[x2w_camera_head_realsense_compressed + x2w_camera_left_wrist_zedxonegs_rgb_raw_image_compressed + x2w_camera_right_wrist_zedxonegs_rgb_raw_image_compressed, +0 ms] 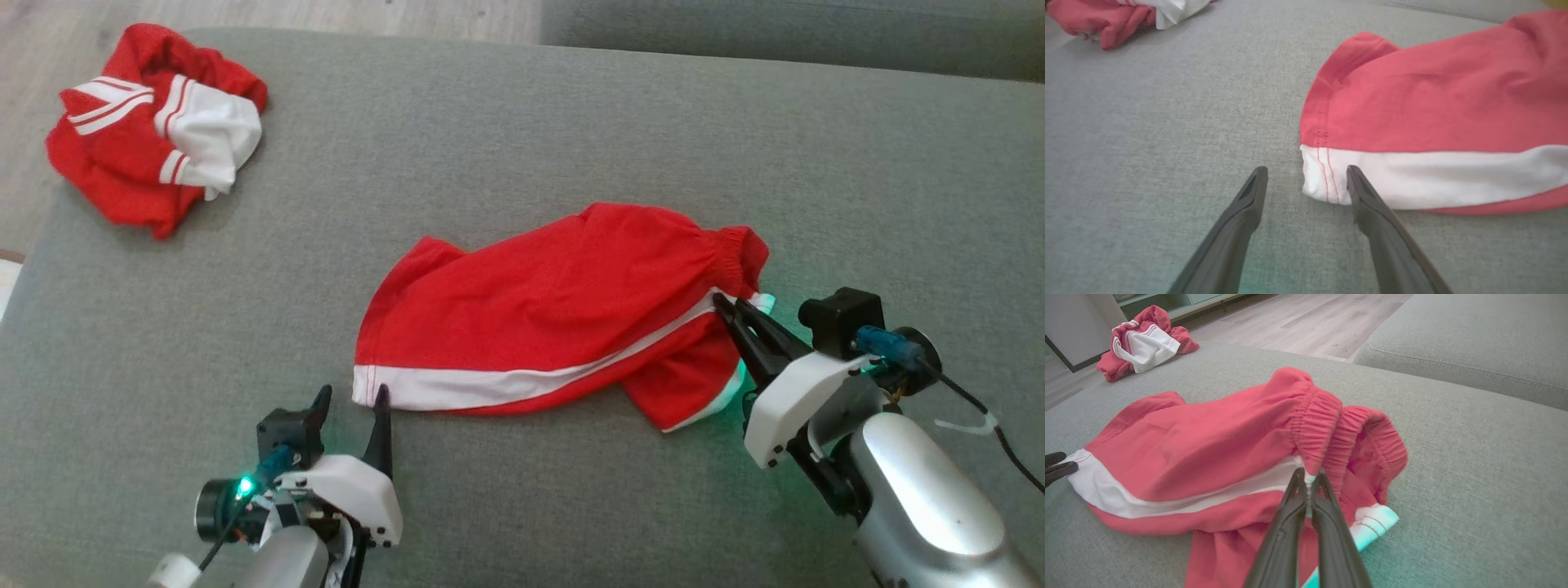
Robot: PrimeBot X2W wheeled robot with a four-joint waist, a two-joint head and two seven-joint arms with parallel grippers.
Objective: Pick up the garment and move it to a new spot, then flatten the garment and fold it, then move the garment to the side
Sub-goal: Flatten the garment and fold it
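Flatten step, by the look of it. The red fabric shorts with a white side stripe (pixel 563 310) lie mid-frame in the head view on the grey woven sofa cushion (pixel 571 106). They are mostly spread out, but one leg at the lower right is folded under and bunched.

Your right end effector (pixel 727 304) is clamped on the elastic waistband, right where the white stripe ends. The right wrist view shows both fingers (pixel 1290 522) pressed together with cloth pinched at the tips.

Your left end effector (pixel 353 398) sits at the lower left, spread wide and holding nothing. In the left wrist view (pixel 1306 169) the white hem corner lies partly between the fingers. One finger overlaps the white band and the other is over bare cushion.

Next move, as I judge it: push the left in a touch deeper so the hem corner is well inside, then close on it. After that, draw your two ends apart to tension the cloth. The tucked leg probably needs pulling out before any fold.

A crumpled red-and-white garment (pixel 155 122) sits at the upper left, well apart. Leave it.
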